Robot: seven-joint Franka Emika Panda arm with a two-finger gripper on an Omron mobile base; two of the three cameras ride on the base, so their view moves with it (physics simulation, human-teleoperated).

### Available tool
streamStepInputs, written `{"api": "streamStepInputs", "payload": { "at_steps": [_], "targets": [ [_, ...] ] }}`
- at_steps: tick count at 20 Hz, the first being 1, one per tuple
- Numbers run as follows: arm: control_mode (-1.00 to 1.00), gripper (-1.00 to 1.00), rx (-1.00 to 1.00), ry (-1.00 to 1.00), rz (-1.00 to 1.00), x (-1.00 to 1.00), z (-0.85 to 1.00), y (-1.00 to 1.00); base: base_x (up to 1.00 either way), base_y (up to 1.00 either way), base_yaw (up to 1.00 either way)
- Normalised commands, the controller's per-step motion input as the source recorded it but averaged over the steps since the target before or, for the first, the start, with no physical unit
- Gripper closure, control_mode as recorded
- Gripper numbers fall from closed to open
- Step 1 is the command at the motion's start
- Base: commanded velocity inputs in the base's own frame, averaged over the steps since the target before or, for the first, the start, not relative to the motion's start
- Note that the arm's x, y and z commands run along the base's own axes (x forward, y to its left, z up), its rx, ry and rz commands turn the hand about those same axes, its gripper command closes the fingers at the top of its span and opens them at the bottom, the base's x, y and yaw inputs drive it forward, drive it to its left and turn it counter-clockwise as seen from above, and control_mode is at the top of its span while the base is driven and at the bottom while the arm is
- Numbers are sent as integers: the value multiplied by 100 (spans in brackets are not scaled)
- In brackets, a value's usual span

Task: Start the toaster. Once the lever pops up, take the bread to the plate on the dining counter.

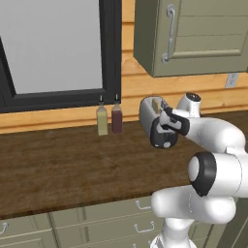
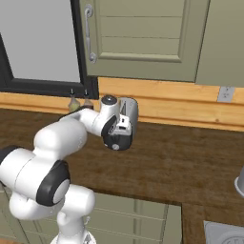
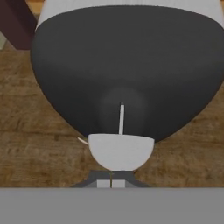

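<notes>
I've got the gripper (image 3: 110,183) jaws fully closed, nothing held, tips right at the pale lever (image 3: 120,151) on the toaster's (image 1: 147,115) black end panel, toaster on the wood worktop (image 1: 63,164) w/ bread (image 1: 155,105) in a slot, two bottles (image 1: 109,117) beside.

Toaster (image 1: 147,114): boxy silver-grey body, rounded black end panel (image 3: 124,65) facing the robot, standing upright on the dark wood worktop near the back wall, just right of two small bottles. Bread (image 1: 155,104): tan slice seated in a top slot, its upper edge showing above the slot. Lever (image 3: 121,151): pale rounded tab projecting from the black end panel, not yet pushed down
</notes>
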Motion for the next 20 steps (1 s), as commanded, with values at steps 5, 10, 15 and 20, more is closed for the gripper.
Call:
{"api": "streamStepInputs", "payload": {
  "at_steps": [5,10,15,20],
  "targets": [
    [-100,100,0,0,1,18,0,-5,0,0,0],
    [-100,100,0,0,0,32,-1,-1,0,0,0],
    [-100,100,0,1,0,36,-13,0,0,0,0],
    [-100,100,0,0,0,27,-11,0,0,0,0]
  ]
}}
